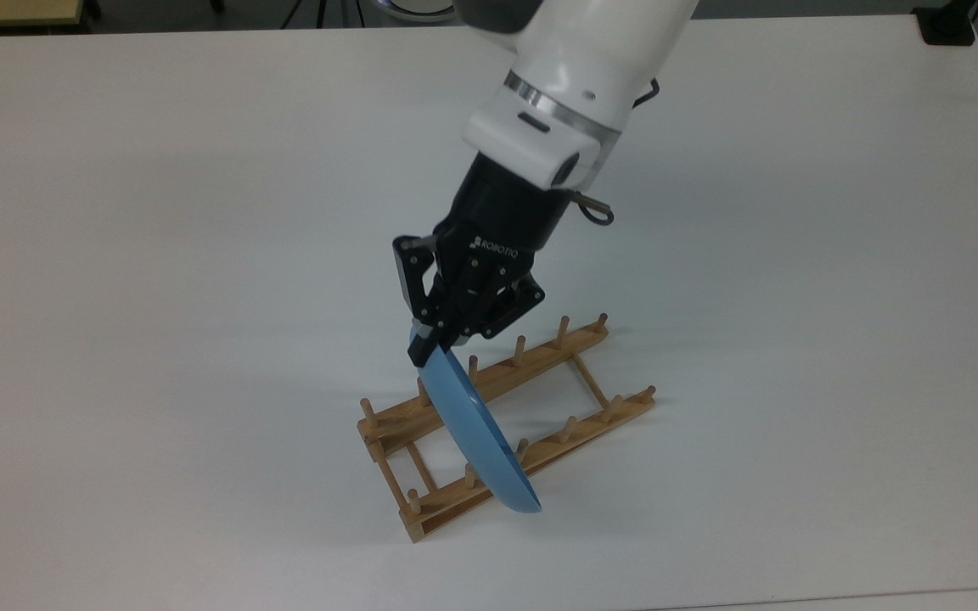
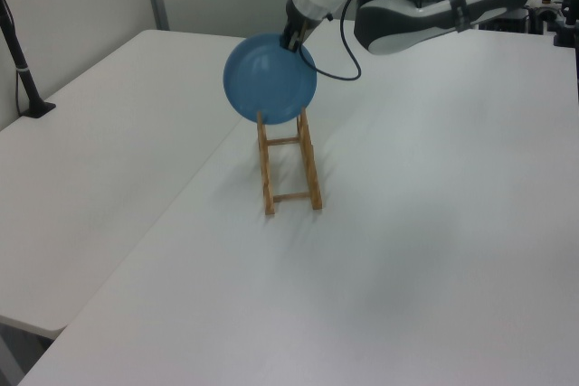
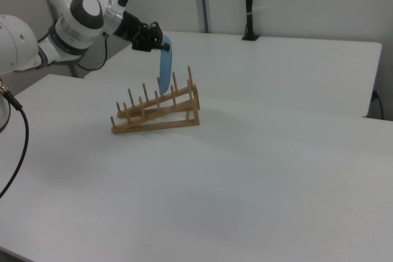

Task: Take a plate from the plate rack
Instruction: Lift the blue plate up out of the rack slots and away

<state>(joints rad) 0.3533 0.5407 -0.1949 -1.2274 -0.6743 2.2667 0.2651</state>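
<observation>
White desk [image 1: 158,212]: lifting plate [image 1: 476,428] off rack [image 1: 540,399], claw [image 1: 431,342] pinching rim; next, clearing pegs.

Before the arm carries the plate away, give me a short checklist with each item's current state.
1. Hand shut on the plate at its upper rim: ok.
2. Plate's lower edge above the pegs of the plate rack: cannot tell; in the right view it hangs among the pegs, in the left view it overlaps the rack's far end.
3. Rack lying flat on the table: ok.
4. Plate hanging near upright, steady enough to lift straight up: ok.
5. Table around the rack free for a set-down: ok.
</observation>
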